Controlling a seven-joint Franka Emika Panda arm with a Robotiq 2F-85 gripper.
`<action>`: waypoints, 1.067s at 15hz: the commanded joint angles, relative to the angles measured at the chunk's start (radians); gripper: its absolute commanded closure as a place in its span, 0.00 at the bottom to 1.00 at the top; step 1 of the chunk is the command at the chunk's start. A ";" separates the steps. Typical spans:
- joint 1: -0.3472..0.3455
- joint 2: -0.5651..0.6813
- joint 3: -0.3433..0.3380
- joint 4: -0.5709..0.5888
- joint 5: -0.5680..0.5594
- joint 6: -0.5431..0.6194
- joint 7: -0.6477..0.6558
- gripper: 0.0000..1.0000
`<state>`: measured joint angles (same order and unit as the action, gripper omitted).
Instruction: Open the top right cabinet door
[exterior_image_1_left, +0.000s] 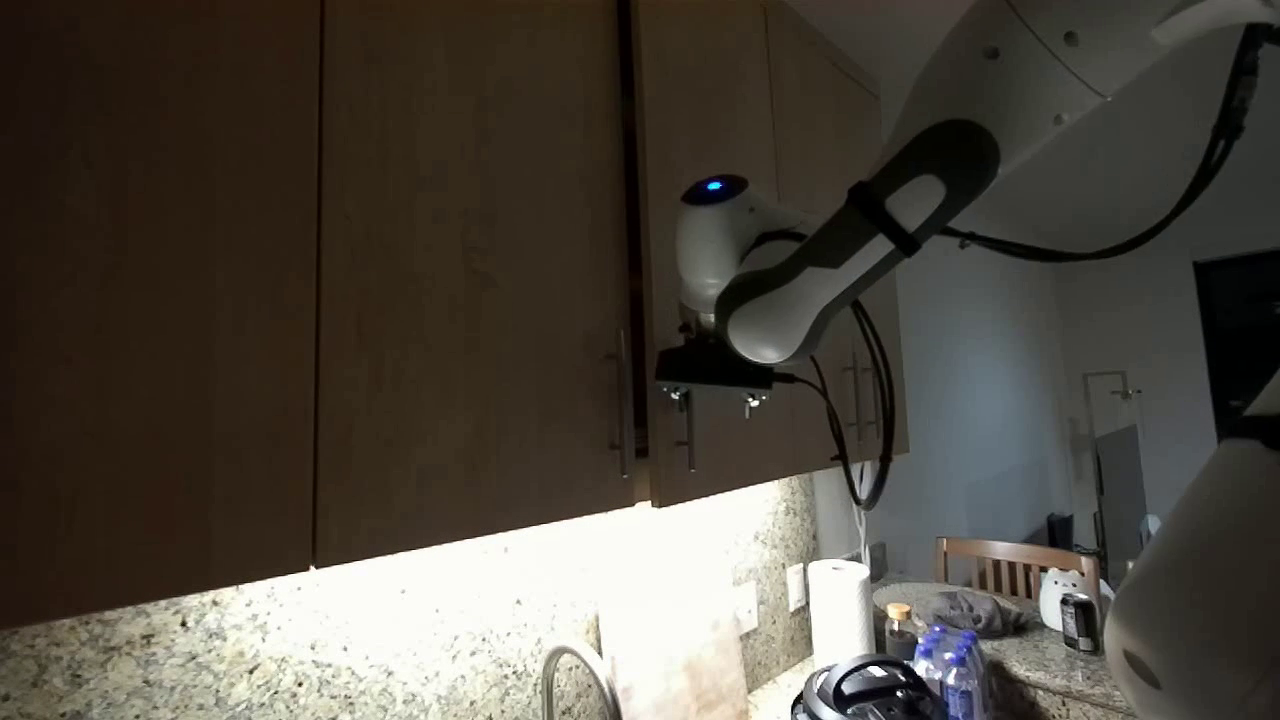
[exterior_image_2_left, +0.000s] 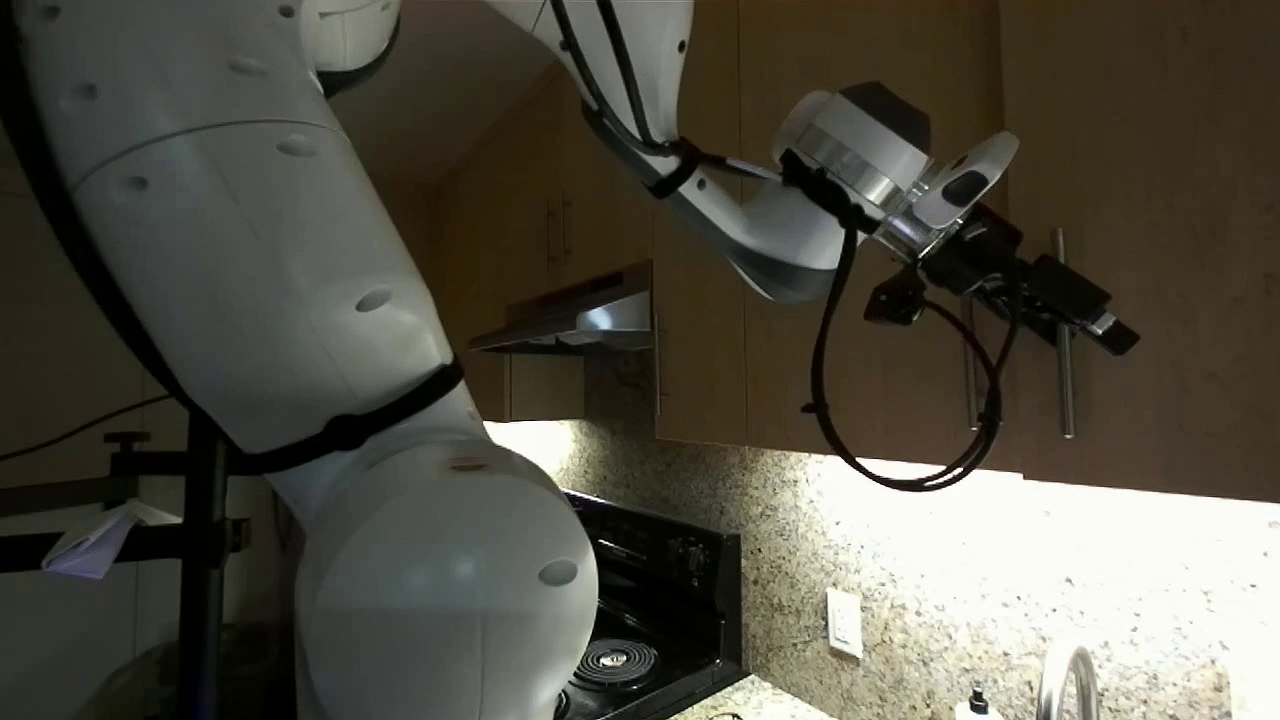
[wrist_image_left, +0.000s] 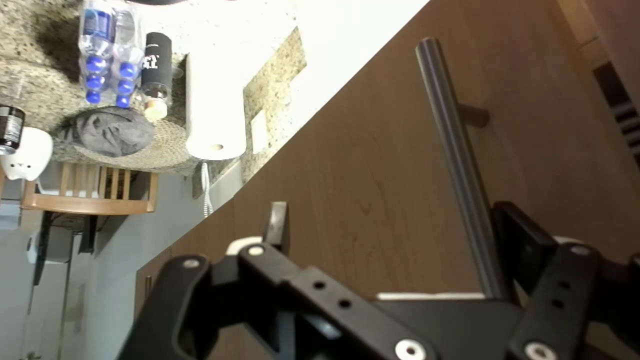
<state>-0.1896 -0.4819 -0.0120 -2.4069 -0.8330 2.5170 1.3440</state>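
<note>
The top right cabinet door (exterior_image_1_left: 705, 100) is tall, narrow and tan-brown, and also shows in an exterior view (exterior_image_2_left: 1180, 150) and the wrist view (wrist_image_left: 360, 190). It stands slightly ajar; a dark gap runs along its left edge, and part of the cabinet inside (wrist_image_left: 612, 85) shows. Its slim metal bar handle (wrist_image_left: 455, 145) also shows in both exterior views (exterior_image_1_left: 690, 445) (exterior_image_2_left: 1067, 400). My gripper (wrist_image_left: 400, 225) is open at this handle, with the bar between the fingers, close against the right-hand finger in the wrist view. The gripper also shows in both exterior views (exterior_image_1_left: 715, 380) (exterior_image_2_left: 1085, 320).
The neighbouring wood door (exterior_image_1_left: 470, 250) is closed, its handle (exterior_image_1_left: 624, 400) on its right edge. A faucet (exterior_image_1_left: 580, 665), paper towel roll (exterior_image_1_left: 840, 610), bottles (exterior_image_1_left: 950, 670) and black appliance (exterior_image_1_left: 865, 690) stand below. A range hood (exterior_image_2_left: 590, 320) and stove (exterior_image_2_left: 650, 600) lie farther along.
</note>
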 joint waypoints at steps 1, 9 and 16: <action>-0.034 -0.129 -0.064 -0.098 0.008 0.044 -0.144 0.00; -0.109 -0.273 -0.019 -0.142 -0.002 -0.115 -0.209 0.00; -0.152 -0.323 -0.025 -0.182 0.002 -0.111 -0.204 0.00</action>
<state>-0.2439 -0.7080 -0.0279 -2.5765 -0.8243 2.4943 1.1752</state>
